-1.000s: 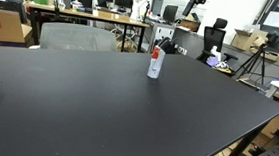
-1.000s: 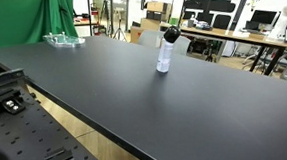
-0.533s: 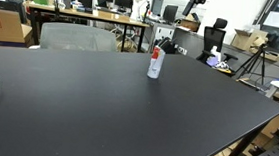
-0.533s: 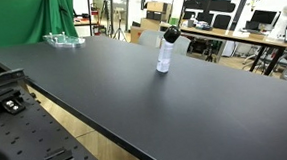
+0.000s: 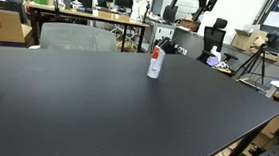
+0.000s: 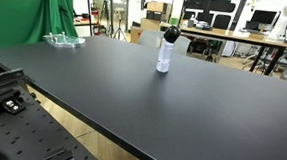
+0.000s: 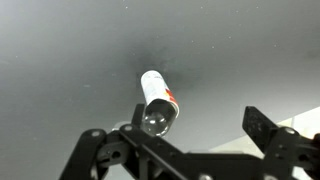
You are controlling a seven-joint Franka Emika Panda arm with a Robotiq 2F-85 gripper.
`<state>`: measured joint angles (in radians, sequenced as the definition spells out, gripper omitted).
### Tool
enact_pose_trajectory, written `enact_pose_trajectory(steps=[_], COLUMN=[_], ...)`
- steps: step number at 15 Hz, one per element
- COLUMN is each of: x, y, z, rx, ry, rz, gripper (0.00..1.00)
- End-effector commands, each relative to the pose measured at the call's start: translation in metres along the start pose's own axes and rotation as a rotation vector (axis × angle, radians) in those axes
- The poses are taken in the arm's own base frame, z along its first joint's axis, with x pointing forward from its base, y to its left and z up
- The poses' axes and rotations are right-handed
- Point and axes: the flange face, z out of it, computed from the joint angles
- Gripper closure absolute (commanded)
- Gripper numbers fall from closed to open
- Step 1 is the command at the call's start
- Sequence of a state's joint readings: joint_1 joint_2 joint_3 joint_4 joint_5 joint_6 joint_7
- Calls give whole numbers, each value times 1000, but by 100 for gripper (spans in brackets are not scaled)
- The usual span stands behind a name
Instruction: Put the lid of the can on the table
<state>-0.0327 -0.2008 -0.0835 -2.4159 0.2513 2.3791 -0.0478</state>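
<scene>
Though dwarfed by the wide matte black table (image 5: pixel 96 115), easy to spot the can (image 5: pixel 155 65) in an exterior view: slim cylinder, white with a red label, standing upright toward the far side of the top. Long axis vertical, pointing straight up. Capped by the lid (image 5: pixel 159 50), small, black and round, sitting on top, about as wide as the body. Flat, dull tabletop all around, nothing touching it.

Next, in an exterior view: can (image 6: pixel 163 57) silvery-white here, smooth and slightly shiny, upright near the far edge of the table (image 6: pixel 104 92). Lid (image 6: pixel 170 34) on top, a dark rounded knob. Green cloth (image 6: pixel 40 21) hanging beyond the far corner, well apart.

Now down through the wrist view: looking almost along the length of the can (image 7: pixel 155 90), top end nearest the camera, foot farther off toward the top of the picture. Lid (image 7: pixel 157 121) seen end-on, a glossy dark disc catching the light. Red label on the right flank. Gripper (image 7: pixel 170 128) spread wide, fingers (image 7: pixel 272 140) well clear on either side, holding nothing, hovering above the can, with the table (image 7: pixel 60 50) beneath, grey in this light.
</scene>
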Motion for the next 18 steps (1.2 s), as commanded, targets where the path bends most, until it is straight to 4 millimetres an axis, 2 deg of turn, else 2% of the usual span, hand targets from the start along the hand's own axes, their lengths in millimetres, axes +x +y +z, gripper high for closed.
enact_pose_trajectory(steps=[1, 5, 10, 18], x=[37, 64, 93, 110], y=[21, 27, 19, 6], z=[13, 29, 50, 87], rx=[-68, -134, -131, -83], ry=[-67, -122, -127, -152], rz=[-15, -77, -130, -181], gripper=[0, 0, 0, 0])
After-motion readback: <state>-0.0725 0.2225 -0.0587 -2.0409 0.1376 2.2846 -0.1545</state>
